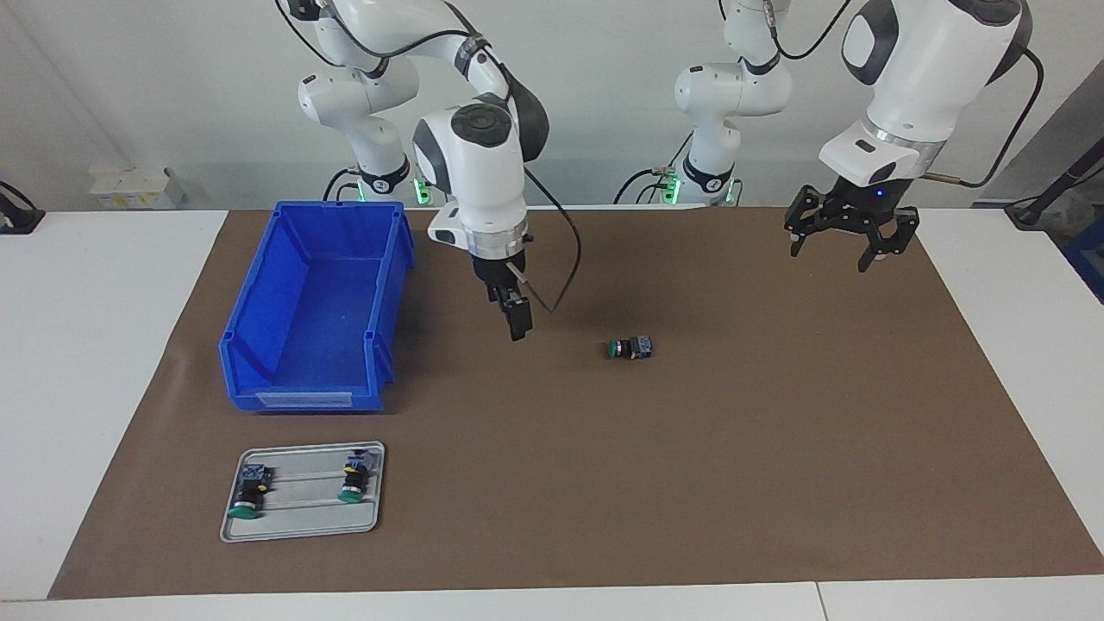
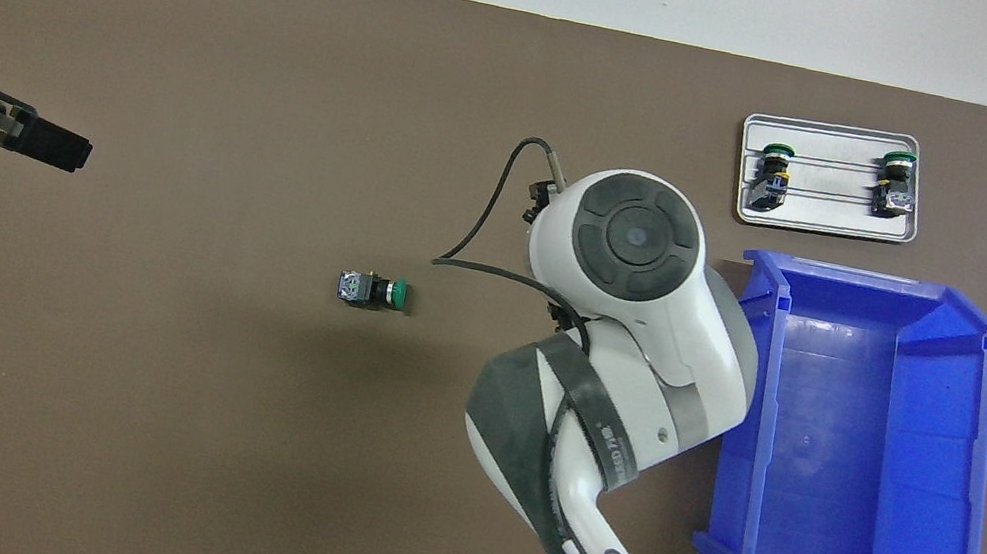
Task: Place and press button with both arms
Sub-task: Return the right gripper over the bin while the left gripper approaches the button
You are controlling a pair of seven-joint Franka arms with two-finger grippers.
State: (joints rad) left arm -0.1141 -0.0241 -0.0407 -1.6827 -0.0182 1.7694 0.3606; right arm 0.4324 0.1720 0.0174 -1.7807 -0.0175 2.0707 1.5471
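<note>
Right gripper (image 1: 516, 321) hangs over the mat (image 1: 690, 474) between the bin (image 1: 315, 310) and the button (image 1: 629, 348), fingers wide open, holding nothing. Only the facing view shows this; from overhead the arm's own wrist covers it. On its side, the button (image 2: 370, 289) lies on the mat beside the bin toward the left arm's end, green cap pointing at the bin. Farther from the robots than the bin sits a tray (image 1: 302, 528) with two more buttons (caps pointing away from the robots). Left gripper (image 1: 849, 231) waits spread wide, well apart from the bin, over the mat's edge.
</note>
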